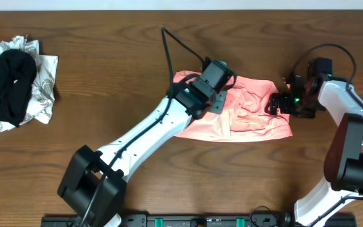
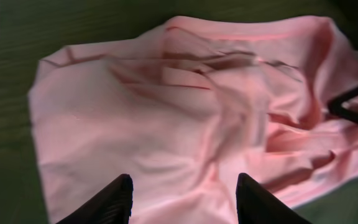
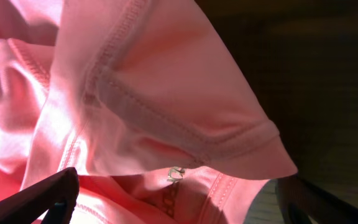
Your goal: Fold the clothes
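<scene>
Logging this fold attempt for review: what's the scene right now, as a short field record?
garment: salmon-pink T-shirt, crumpled, not neatly folded
surface: wooden table
left gripper: open, over the shirt, holding nothing
right gripper: open, at the shirt's right edge, hemmed fabric between its spread fingers
other: black and patterned cloth pile, far left, apart from the shirt

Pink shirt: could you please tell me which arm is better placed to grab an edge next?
Likely right: the right claw, open, brackets the sleeve hem at the shirt's edge; the left claw hangs open over plain fabric.
</scene>
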Motion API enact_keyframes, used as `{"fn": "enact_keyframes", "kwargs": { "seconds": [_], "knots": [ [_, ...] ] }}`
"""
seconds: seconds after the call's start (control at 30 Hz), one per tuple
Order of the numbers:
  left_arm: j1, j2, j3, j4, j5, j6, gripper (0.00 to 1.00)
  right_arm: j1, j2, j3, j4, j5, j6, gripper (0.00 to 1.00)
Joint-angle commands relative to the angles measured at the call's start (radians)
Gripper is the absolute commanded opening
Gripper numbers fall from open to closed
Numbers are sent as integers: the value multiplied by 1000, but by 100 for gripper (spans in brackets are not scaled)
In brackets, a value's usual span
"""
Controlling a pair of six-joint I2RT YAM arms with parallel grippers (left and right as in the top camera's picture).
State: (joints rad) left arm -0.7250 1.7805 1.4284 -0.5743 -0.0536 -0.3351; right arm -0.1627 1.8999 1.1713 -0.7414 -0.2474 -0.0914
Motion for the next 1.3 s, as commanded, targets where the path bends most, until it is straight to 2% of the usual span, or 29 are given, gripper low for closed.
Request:
{"fn": "enact_keyframes", "kwargs": {
  "seconds": [0.0,0.1,0.2,0.3,0.6,0.7,0.93,1.27],
  "knots": [
    [47,4,8,-19,-27,18,54,31,23,-53,-10,34,99,97],
    [91,4,0,-46,-27,17,54,46,23,-61,-10,34,99,86],
    [135,4,0,-83,-27,17,55,61,23,-61,-10,34,107,71],
    [175,4,0,-112,-27,18,54,73,23,-61,-6,34,107,63],
    [305,4,-7,-156,-27,12,56,87,23,-74,13,34,106,18],
    [362,4,-9,-180,-26,8,61,86,23,-78,30,34,106,1],
    [462,4,-9,-256,-26,8,62,49,23,-70,66,123,105,1],
    [480,4,-9,-285,-26,8,63,-149,23,-47,103,143,37,1]
  ]
}}
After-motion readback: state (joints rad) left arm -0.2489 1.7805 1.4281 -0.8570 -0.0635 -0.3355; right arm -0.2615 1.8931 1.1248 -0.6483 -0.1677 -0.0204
